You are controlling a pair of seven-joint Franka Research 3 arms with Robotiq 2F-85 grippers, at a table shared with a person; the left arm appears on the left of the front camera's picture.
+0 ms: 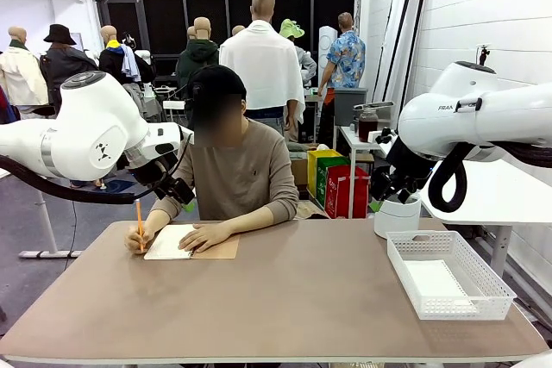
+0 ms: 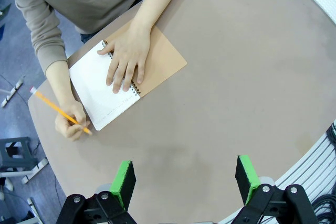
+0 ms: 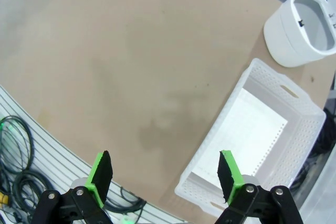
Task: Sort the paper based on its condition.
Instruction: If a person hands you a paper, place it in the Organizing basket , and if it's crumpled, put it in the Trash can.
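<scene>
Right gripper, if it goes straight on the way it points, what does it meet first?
The right gripper would probably meet the bare table, just beside the white basket. Depth is unclear, so one finger might graze its rim.

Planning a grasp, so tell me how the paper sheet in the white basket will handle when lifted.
The sheet looks thin and lies flat on the basket floor, so it would probably droop from a one-edge pinch. Its edges look hard to get under there. It seems very light, so a nudge may slide it.
</scene>
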